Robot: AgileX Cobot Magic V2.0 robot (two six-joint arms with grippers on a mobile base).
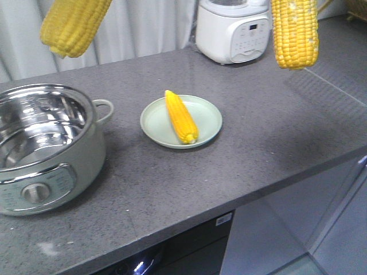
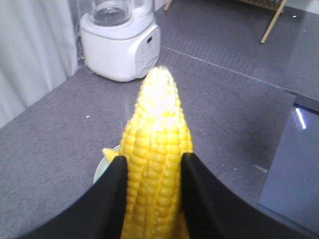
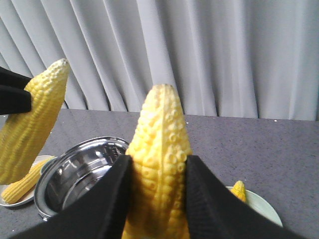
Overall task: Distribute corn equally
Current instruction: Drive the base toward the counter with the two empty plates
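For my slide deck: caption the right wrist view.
Right gripper shut on a corn cob; left-held cob, steel pot and two plated cobs beyond.

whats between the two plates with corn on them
The steel pot stands between the green plate and the second plate, seen in the right wrist view.

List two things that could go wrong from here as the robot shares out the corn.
1. The left gripper and right gripper pinch raised cobs high up; one could slip and fall into the pot.
2. The green plate already holds a cob; a second might roll off.
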